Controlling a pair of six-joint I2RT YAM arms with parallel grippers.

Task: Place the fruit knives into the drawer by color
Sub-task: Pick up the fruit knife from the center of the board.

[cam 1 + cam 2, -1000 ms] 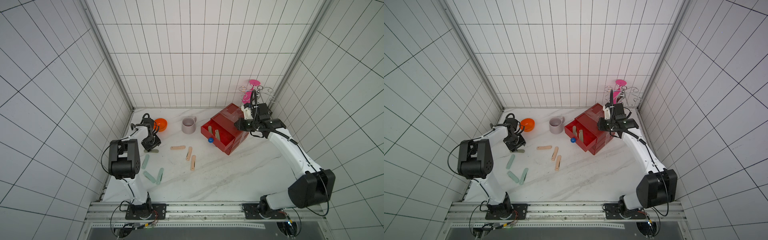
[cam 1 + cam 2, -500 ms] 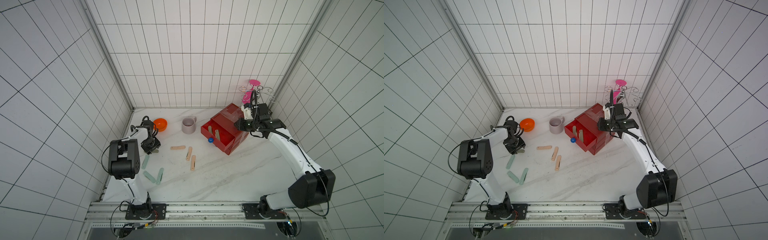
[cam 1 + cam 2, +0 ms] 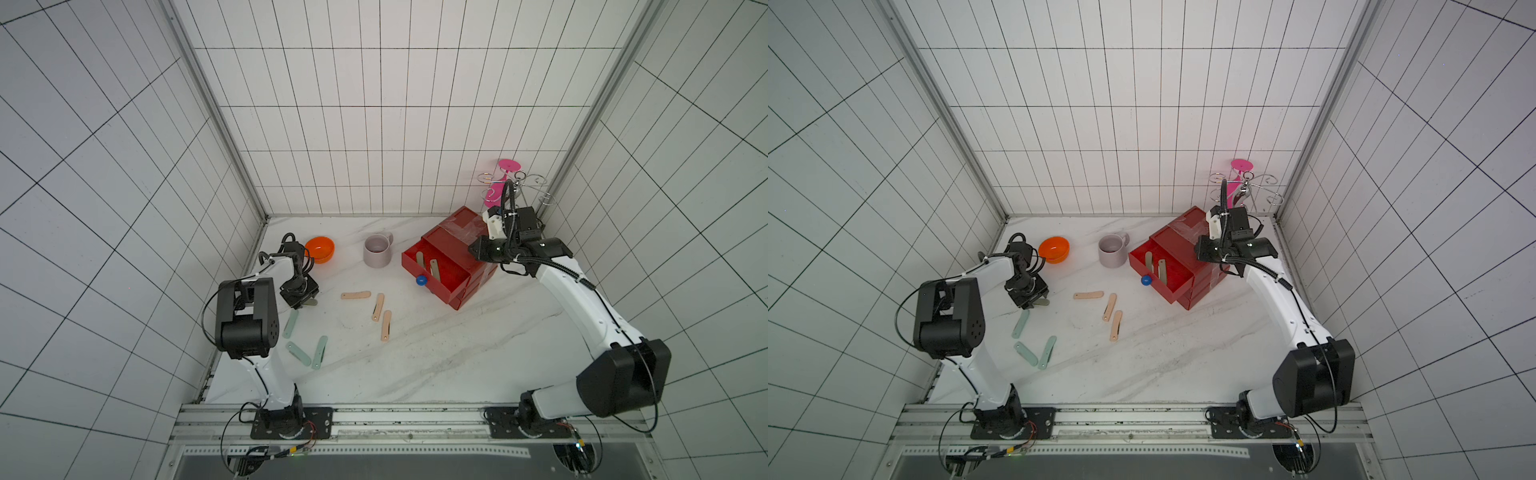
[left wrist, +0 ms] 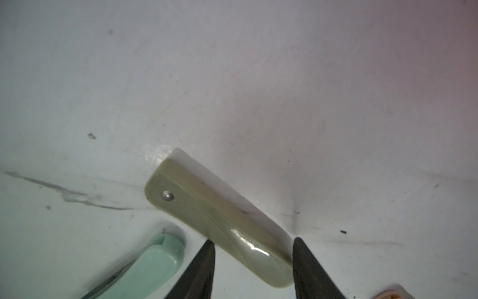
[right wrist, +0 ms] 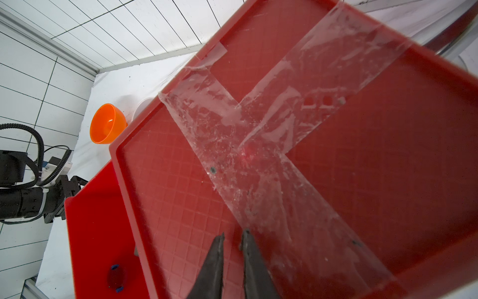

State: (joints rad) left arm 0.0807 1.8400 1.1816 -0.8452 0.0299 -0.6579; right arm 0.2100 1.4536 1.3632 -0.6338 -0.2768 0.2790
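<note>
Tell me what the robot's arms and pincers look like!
The left arm and right arm are smooth white tubes joined by chunky black boxy joints. A black ribbed cable loops over the wrist, with thinner black wires lower down. The left pincer and right pincer each have two dark, pointed, wedge-shaped fingers.

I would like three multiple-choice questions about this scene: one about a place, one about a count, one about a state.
1. Where do two olive knives lie side by side? A in the orange bowl; B in the top drawer; C in the mug.
2. How many pink knives lie on the table? A one; B six; C three.
3. The top drawer is: A pulled out; B shut; C upside down.
Answers: 1 B, both rest on its red floor; 2 C, three lie mid-table; 3 A, its blue knob stands forward of the chest.
</note>
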